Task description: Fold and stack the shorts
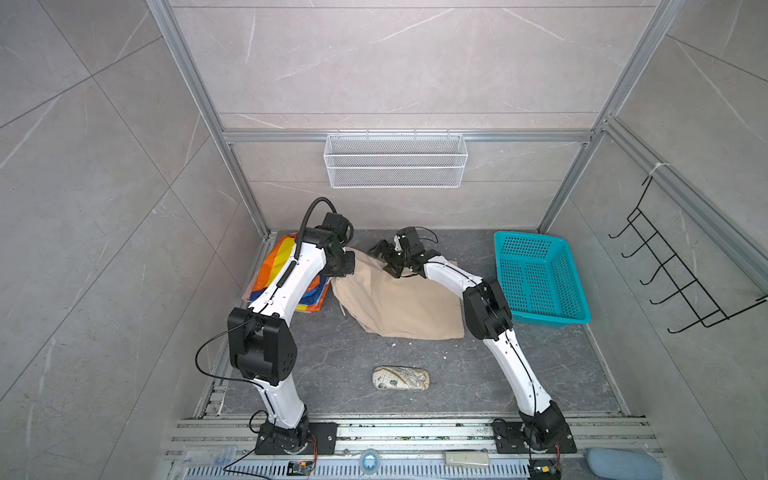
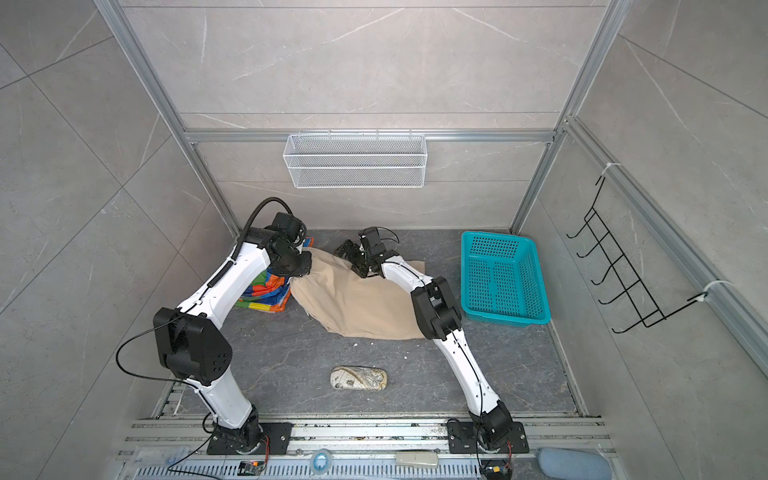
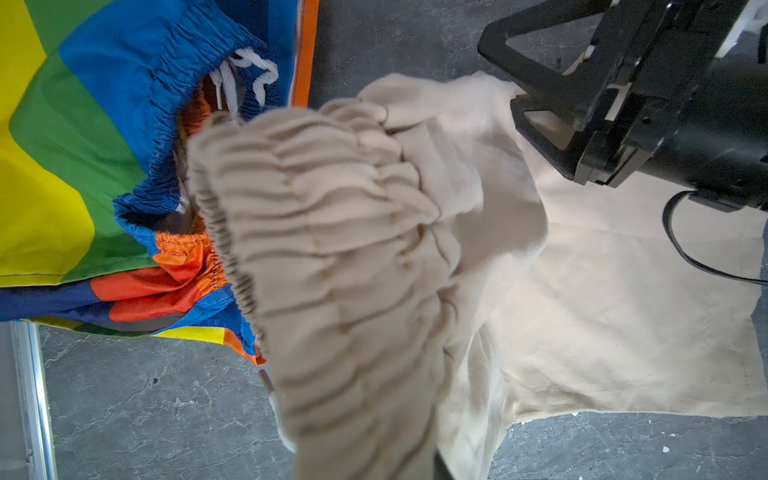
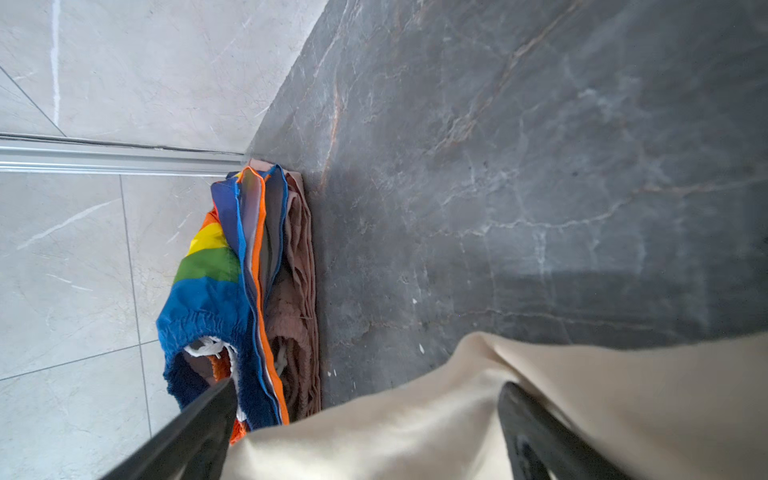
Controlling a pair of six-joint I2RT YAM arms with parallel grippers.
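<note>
Left pincer (image 1: 341,268) pinches beige shorts (image 1: 399,303) waistband; right pincer (image 1: 385,259) gapes wide over their far edge, probably setting a fold.

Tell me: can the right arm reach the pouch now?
Probably yes: the right gripper is open at the beige shorts, and the pouch lies alone on the table, nearer its base, nothing between.

The dark grey marbled bench (image 1: 324,374) carries the beige shorts (image 1: 399,299) at the centre of both top views. A teal basket (image 1: 550,319) sits at right and a patterned pouch (image 1: 401,379) lower down, with white crumbs (image 1: 392,344) between. At left, pink shorts (image 4: 297,270) lie under rainbow-striped shorts (image 1: 274,266).
</note>
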